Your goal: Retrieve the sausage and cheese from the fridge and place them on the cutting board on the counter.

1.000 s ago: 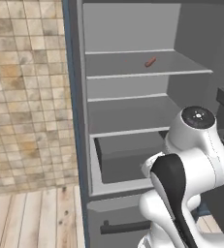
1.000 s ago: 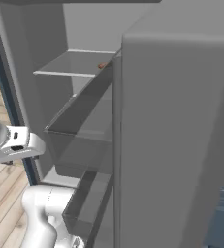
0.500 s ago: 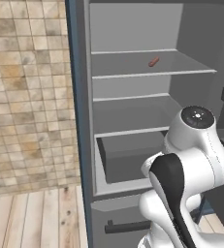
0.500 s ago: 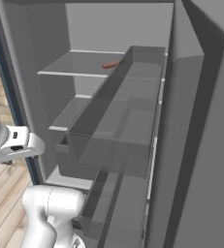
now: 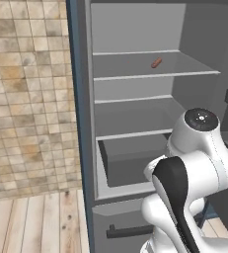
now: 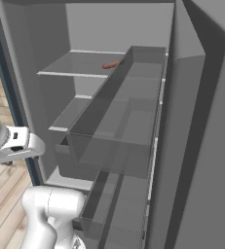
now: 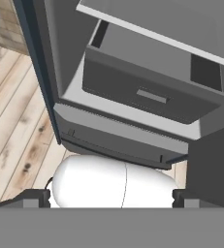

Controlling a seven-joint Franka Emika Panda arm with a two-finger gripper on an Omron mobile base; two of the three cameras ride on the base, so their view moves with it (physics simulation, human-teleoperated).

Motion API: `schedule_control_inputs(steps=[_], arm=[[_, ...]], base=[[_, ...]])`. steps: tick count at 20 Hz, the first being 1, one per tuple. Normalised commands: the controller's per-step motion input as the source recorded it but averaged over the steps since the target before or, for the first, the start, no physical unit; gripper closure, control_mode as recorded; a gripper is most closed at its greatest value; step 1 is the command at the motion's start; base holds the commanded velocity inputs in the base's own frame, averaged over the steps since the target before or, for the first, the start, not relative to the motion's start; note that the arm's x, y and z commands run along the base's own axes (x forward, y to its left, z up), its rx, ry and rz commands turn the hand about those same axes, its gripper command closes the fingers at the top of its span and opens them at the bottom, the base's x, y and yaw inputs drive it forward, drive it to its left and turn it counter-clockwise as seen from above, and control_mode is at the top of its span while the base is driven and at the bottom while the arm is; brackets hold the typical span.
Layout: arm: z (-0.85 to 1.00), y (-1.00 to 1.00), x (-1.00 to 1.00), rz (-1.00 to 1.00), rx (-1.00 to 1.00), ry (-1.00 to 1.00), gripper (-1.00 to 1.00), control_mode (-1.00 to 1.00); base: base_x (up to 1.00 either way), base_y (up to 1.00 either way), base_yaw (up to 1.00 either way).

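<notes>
An open grey fridge (image 5: 135, 29) takes up most of the left base view, its inside running from the top centre down to the lower middle of the frame, with a tan tiled wall (image 5: 26, 99) along the left side and pale wooden floor (image 5: 36, 222) in the lower left corner. The white robot arm (image 5: 194, 168) rises from the lower right of that view, folded low in front of the fridge. Inside, there are grey shelves stacked one above another and a drawer (image 5: 135, 158) at the centre of the frame. In the right base view the open fridge door (image 6: 201, 121) stands along the right side, with a long door bin (image 6: 119, 121) crossing the middle. The sausage (image 5: 156, 62), a small reddish-brown piece, lies on the top shelf (image 5: 155, 69), in the upper centre of the left base view, and shows again as a small reddish mark in the upper middle of the right base view. No cheese, cutting board or counter can be made out. The gripper (image 7: 111, 196) sits at the bottom of the hand view, its two dark tips spread wide apart and holding nothing, pointed at the drawer and the bottom of the fridge. The task seems to be at its fetching stage, with the fridge open and nothing yet picked up. The next move likely calls for raising the arm well up to the top shelf and reaching in over the sausage.
</notes>
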Motion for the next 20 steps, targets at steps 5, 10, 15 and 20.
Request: schedule_control_inputs(steps=[5,10,15,20], arm=[[0.0,0.0,0.0,0.0,0.0,0.0,-1.0,1.0],[0.0,0.0,0.0,0.0,0.0,0.0,-1.0,-1.0],[0.0,0.0,0.0,0.0,0.0,0.0,-1.0,-1.0],[0.0,0.0,0.0,0.0,0.0,0.0,-1.0,-1.0]], base=[[0.0,0.0,0.0],[0.0,0.0,0.0],[0.0,0.0,0.0],[0.0,0.0,0.0]])
